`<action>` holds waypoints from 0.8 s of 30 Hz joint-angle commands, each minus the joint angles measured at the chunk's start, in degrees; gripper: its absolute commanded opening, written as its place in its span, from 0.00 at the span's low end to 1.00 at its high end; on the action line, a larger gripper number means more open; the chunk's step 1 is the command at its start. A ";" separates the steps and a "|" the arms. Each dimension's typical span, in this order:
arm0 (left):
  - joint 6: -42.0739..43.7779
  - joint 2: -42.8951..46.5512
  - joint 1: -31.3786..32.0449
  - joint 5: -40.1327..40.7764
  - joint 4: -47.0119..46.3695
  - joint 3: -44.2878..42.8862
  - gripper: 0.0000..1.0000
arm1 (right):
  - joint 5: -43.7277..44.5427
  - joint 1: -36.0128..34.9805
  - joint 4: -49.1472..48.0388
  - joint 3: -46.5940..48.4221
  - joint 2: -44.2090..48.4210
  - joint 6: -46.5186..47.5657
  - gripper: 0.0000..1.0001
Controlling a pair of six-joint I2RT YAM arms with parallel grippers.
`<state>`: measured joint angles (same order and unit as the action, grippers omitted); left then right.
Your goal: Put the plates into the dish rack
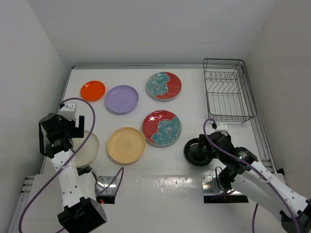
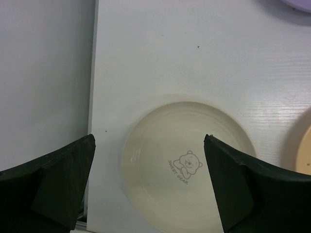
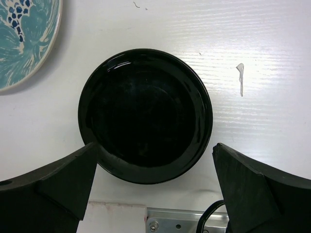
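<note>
Left gripper (image 2: 149, 141) spread above cream-white plate (image 2: 187, 165) (lower left, top view). Right gripper (image 3: 155, 148) spread over black plate (image 3: 146, 114). Dish rack (image 1: 223, 59) upper right on worktop (image 1: 160, 194).

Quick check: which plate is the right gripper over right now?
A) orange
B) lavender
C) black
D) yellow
C: the right wrist view shows the black plate lying flat on the table directly below the right gripper, with the jaws open to either side of it.
</note>
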<state>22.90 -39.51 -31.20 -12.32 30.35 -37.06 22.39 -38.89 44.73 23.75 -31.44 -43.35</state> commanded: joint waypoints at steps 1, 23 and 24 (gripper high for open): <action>0.75 0.83 -0.62 -1.48 -1.17 -0.03 0.99 | 1.78 -0.39 -0.35 0.25 0.07 -0.94 1.00; 2.61 -51.96 19.61 13.65 35.83 -71.38 0.74 | -11.93 3.64 -6.93 37.93 -27.77 29.20 0.37; 0.07 -57.90 18.38 8.59 36.70 -73.49 0.62 | -12.46 6.09 -8.42 44.39 -33.97 29.81 0.47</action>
<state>28.12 -88.66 -11.35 -2.98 59.90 -106.83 12.01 -36.21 41.85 56.58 -56.07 -21.65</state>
